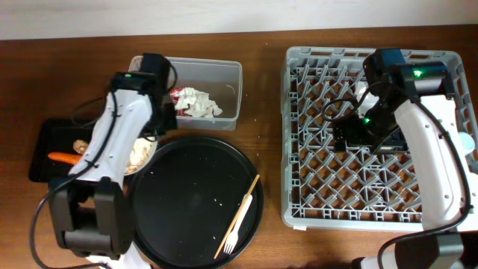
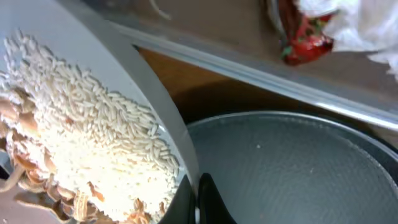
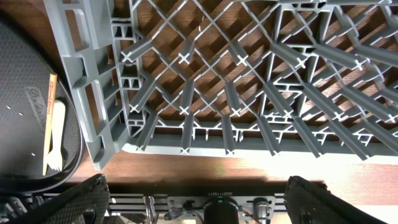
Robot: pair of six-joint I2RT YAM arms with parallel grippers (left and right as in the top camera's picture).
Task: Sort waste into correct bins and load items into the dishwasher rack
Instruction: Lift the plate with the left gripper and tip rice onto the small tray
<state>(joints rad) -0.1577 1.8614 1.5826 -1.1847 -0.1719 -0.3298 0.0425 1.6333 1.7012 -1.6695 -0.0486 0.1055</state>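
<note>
The left gripper [image 2: 200, 198] is closed, apparently pinching the rim of the white plate [image 2: 93, 56], though the contact itself is mostly out of frame. The plate sits at the round black tray's [image 1: 198, 198] left edge, just beside the shallow black tray [image 1: 45, 142]. It is stiff, slick and breakable. Its beige crumbly food heap [image 2: 87, 143] looks light and loose and would slide readily, so a rim hold suits. The right gripper [image 3: 199, 186] hangs spread wide and empty over the dishwasher rack [image 3: 186, 81].

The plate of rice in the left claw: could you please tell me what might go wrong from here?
1. The rice reaches the edge of the plate right by the round tray; grains could spill there instead of into the flat black tray.
2. The left claw seems to pinch only the rim, so the loaded plate might slip or swing.
</note>
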